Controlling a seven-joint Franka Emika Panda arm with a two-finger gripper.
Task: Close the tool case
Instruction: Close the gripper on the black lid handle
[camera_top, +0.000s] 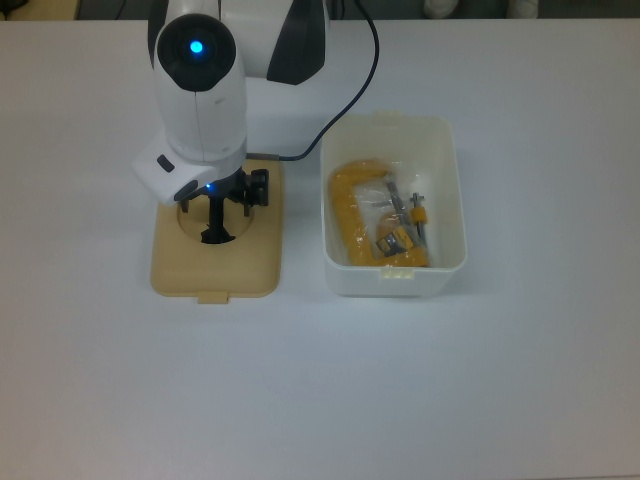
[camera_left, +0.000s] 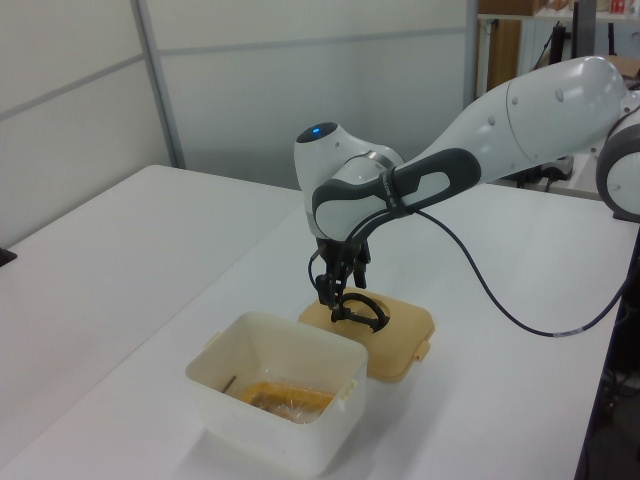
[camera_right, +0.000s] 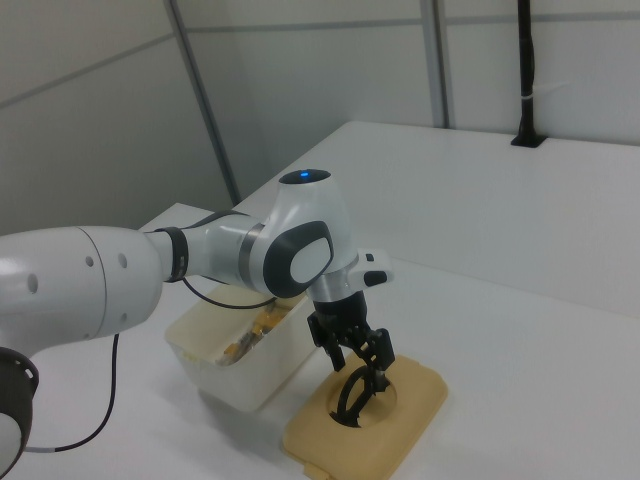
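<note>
The tool case's white tub stands uncovered at the top view's right, with a yellow clamp in a plastic bag inside. Its tan lid lies flat on the table to the tub's left, apart from it. A black handle stands up in the lid's round recess. My gripper is low over the recess, open, one finger on each side of the handle. The right view shows the lid, the handle and the gripper. The tub, lid and gripper also show in the left view.
The white table stretches out on all sides of the case. The arm's black cable runs across the table behind the tub in the top view. Grey wall panels stand behind the table.
</note>
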